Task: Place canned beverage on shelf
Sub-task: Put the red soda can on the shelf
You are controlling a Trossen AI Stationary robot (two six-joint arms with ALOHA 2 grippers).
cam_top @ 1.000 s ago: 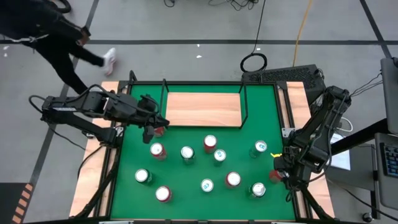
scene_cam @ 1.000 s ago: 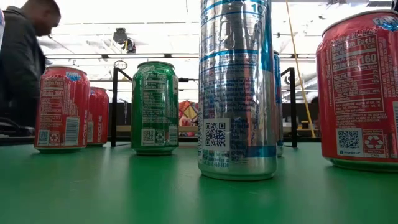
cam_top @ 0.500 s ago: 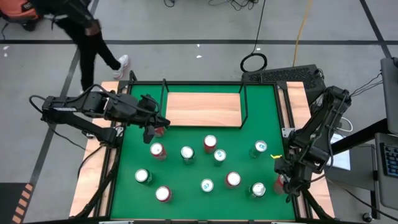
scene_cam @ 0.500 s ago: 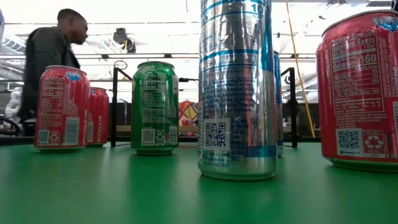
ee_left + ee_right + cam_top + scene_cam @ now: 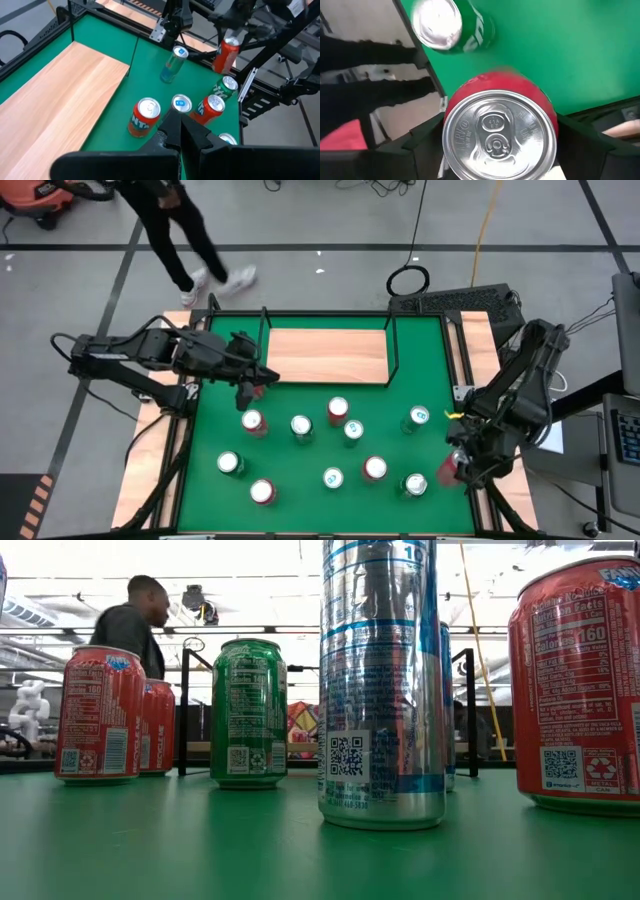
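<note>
Right tool grips a red can upright, long axis vertical, lid up; left tool is closed, empty

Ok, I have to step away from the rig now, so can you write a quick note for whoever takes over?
Right gripper: closed on a red can, at the mat's right edge, near a green can.
Left gripper: shut, holding nothing, above the mat just off the shelf's front left corner.
Shelf: at the back of the green mat; nothing on it.
Other cans stand spread over the mat.
Done: one red can gripped.
Left: carry it to the shelf, set it down upright, let go.
A person is walking past behind the table.
</note>
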